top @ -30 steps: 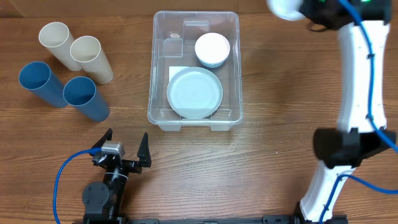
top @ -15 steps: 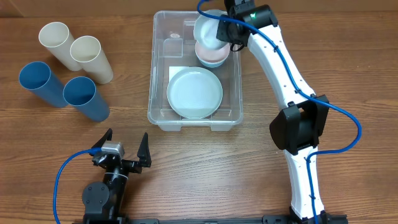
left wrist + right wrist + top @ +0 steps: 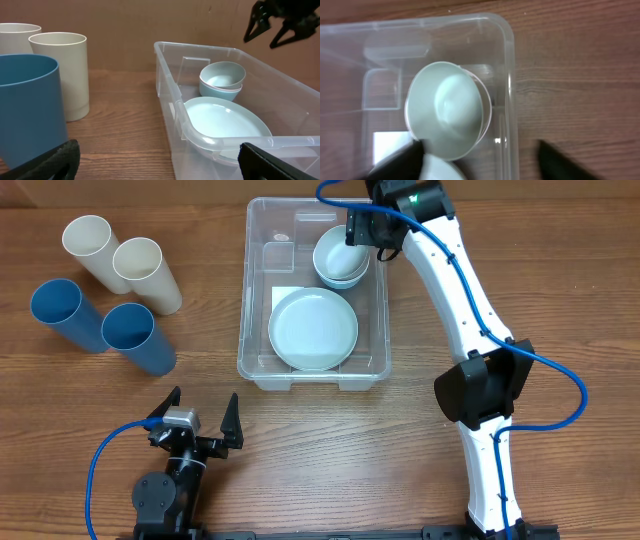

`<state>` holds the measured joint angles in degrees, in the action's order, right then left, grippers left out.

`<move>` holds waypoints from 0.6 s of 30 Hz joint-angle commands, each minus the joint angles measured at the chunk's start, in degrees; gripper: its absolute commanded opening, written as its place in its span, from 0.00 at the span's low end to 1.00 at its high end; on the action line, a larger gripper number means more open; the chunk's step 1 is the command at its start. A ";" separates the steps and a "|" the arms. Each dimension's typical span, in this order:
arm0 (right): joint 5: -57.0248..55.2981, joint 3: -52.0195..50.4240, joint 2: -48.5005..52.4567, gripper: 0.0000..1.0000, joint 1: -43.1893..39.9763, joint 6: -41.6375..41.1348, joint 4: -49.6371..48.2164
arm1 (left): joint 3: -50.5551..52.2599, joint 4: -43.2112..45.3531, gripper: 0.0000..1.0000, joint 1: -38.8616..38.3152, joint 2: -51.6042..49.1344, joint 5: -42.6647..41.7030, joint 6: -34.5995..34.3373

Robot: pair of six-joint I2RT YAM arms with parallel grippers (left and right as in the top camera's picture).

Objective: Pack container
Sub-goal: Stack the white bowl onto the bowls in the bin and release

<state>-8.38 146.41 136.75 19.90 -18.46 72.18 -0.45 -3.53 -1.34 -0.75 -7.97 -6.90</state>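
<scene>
The clear container [image 3: 246, 290] stands at the back middle of the table. In it lie a pale plate [image 3: 312, 330] and, behind the plate, two nested pale bowls [image 3: 340, 258]. My right gripper [image 3: 364, 228] hovers over the container's back right corner, just above the bowls [image 3: 447, 107]. Its jaws are open, one finger [image 3: 400, 162] over the inside of the container and the other [image 3: 565, 160] over the table outside the wall. Nothing is between them. My left gripper [image 3: 200, 425] rests open near the front edge, facing the container [image 3: 220, 145].
Two cream cups [image 3: 90, 245] [image 3: 148, 275] and two blue cups [image 3: 60, 310] [image 3: 138, 338] stand upright at the back left. The right arm [image 3: 470, 310] stretches over the table to the right of the container.
The right arm swung in from the far right with a bowl and set it into the bowl lying in the container. Its jaws then opened. The left arm has not moved.
</scene>
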 commanded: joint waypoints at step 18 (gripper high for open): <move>0.72 -20.96 -2.91 0.04 0.87 0.28 -17.07 | 0.17 -0.09 1.00 0.59 0.48 -0.61 0.48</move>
<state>-7.70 127.11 135.52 20.47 -18.15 56.25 -0.47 -3.53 -1.34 -0.73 -7.97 -6.90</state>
